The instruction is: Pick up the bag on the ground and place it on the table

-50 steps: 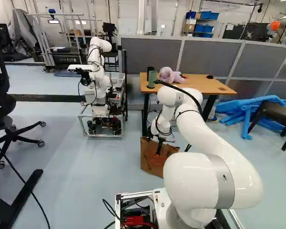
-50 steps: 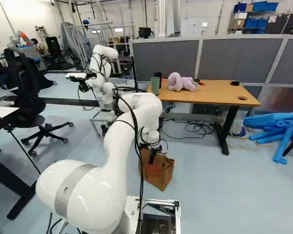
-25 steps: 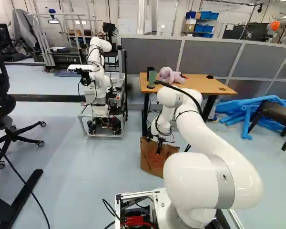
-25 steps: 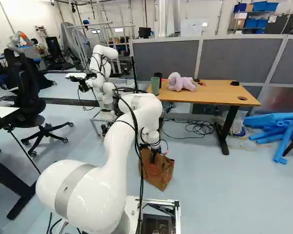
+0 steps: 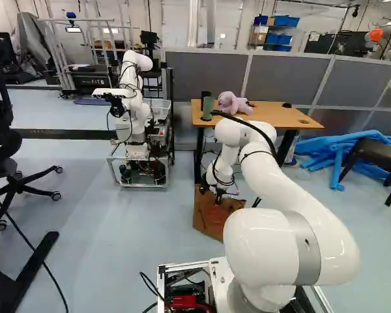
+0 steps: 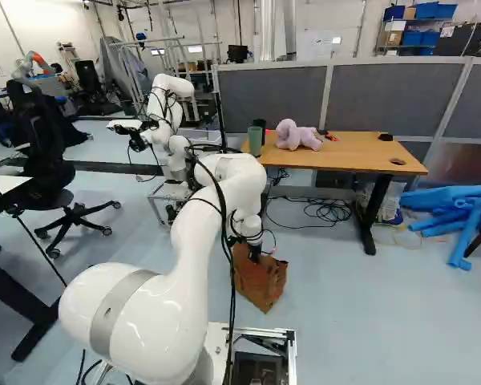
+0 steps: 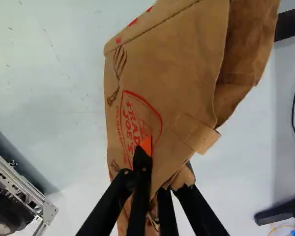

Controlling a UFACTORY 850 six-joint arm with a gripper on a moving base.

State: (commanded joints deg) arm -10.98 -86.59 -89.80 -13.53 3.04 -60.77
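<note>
The brown paper bag was pinched between the partly closed fingers of the gripper, near side of the table, left end.

The table has an orange-brown top and black legs. On it, a lilac plush toy and green cup; behind it, grey panels; near it, a brown bag with red print.

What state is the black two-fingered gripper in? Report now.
Black two-fingered gripper: closed, holding the brown paper bag with red print.
</note>
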